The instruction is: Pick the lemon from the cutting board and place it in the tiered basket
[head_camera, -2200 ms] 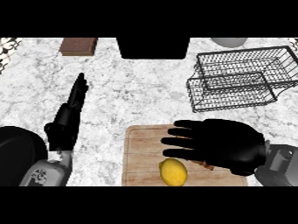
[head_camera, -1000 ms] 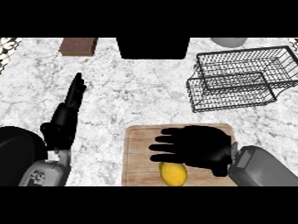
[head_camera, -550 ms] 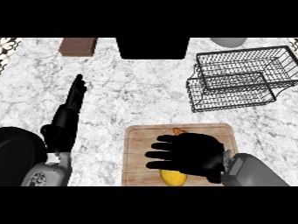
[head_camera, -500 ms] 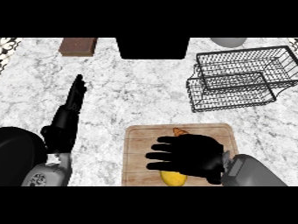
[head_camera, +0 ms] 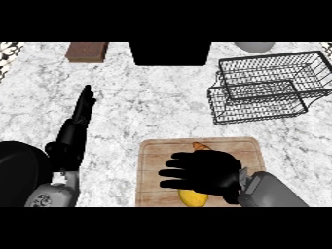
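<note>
The lemon (head_camera: pixel 193 198) was left on the cutting board (head_camera: pixel 153 151), mostly hidden under the right hand (head_camera: pixel 206 170), which had been moved over it. Its fingers (head_camera: pixel 174 171) were spread open, with nothing gripped. A grab seemed near; the tiered basket (head_camera: pixel 269 90) was well apart.

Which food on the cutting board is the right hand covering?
The yellow lemon, at the near edge of the cutting board; the orange piece is covered too, except for its tip at the far edge.

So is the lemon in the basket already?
No, the lemon lies on the cutting board, partly under the right hand, away from the tiered basket.
</note>
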Robot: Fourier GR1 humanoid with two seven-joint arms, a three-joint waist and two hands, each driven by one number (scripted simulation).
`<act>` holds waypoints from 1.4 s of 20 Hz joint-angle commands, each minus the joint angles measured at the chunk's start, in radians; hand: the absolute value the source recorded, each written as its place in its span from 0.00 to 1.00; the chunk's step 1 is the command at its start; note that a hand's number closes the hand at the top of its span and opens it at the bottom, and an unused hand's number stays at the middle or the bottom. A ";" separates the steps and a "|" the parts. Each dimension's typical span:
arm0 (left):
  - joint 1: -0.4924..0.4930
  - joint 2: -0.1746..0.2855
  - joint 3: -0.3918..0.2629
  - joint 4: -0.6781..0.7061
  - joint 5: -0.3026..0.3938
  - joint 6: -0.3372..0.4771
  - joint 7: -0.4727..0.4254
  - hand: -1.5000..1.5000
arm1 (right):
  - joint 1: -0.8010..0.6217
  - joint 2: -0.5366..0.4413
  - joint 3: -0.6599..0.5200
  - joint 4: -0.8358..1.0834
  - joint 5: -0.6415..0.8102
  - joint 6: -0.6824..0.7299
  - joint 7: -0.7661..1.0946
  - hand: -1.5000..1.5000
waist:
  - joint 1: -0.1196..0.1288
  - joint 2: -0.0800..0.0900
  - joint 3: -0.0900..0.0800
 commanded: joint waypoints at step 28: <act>0.030 -0.026 0.039 0.011 -0.030 0.010 -0.011 0.50 | 0.253 0.220 -0.295 0.097 0.378 -0.181 0.838 1.00 | -0.051 -0.009 -0.003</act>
